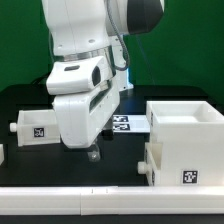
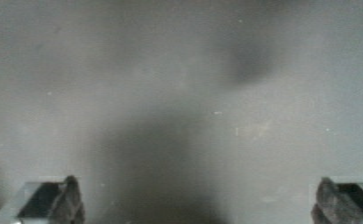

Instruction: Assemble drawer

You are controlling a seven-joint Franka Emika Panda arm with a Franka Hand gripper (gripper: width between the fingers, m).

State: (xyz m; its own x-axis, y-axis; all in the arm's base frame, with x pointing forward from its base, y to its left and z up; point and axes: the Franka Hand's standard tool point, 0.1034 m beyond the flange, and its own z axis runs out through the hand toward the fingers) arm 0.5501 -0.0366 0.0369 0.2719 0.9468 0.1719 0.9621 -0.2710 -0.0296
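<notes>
Tray (image 1: 33, 127) beside gripper (image 1: 93, 153), outside jaws; prob. spread.

Exterior view looks close across the table (image 1: 22, 102); wrist view faces down past the hand (image 2: 199, 203) onto it.

Gripper (image 1: 92, 152) low over table (image 1: 40, 172), frame centre. Tray (image 1: 35, 125) at its 9 o'clock; casing (image 1: 180, 145) at 3; marker board (image 1: 125, 124) at 1.

Green backdrop (image 1: 20, 40), black tabletop (image 1: 40, 165).
</notes>
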